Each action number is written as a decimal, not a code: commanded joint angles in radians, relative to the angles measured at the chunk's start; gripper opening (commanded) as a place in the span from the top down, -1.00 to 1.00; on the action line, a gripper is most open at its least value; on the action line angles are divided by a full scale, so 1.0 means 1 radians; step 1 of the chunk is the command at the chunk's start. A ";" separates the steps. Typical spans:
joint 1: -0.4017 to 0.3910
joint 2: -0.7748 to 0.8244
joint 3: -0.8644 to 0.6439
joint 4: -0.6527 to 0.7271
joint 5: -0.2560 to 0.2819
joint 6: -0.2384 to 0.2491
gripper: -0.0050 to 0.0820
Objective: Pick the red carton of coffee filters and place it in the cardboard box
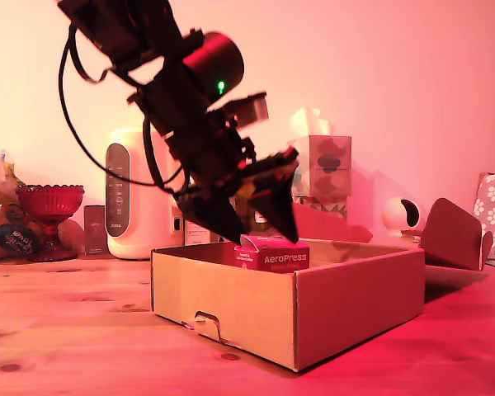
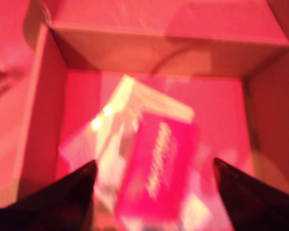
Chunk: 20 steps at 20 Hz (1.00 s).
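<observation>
The red carton of coffee filters [image 1: 272, 255] with white "AeroPress" lettering is inside the cardboard box [image 1: 231, 301], its top showing above the rim. In the wrist view the carton [image 2: 156, 168] is blurred and lies tilted on other packets in the box. My gripper [image 1: 262, 236] hangs just above the carton, pointing down into the box. Its two dark fingertips [image 2: 82, 185] stand wide apart on either side of the carton [image 2: 156, 168], with gaps showing on both sides. The gripper [image 2: 152, 166] is open.
Behind the box stand a white appliance [image 1: 140, 194], a red glass bowl [image 1: 49, 206] at the exterior view's left, and a patterned tissue box [image 1: 328, 169]. A small white round device [image 1: 404, 214] and the box's open flap [image 1: 454, 235] are at the right.
</observation>
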 commanded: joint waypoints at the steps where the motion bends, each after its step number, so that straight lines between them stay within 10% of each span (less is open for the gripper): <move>1: -0.007 -0.079 0.000 -0.026 0.000 0.018 -0.90; 5: 0.014 -0.177 0.000 -0.093 -0.063 0.050 -0.43; 8: 0.058 -0.219 0.000 -0.129 -0.068 0.049 0.81; 9: 0.079 -0.229 -0.006 -0.129 -0.071 0.049 0.92; 20: 0.271 -0.673 -0.560 0.343 -0.155 -0.040 0.94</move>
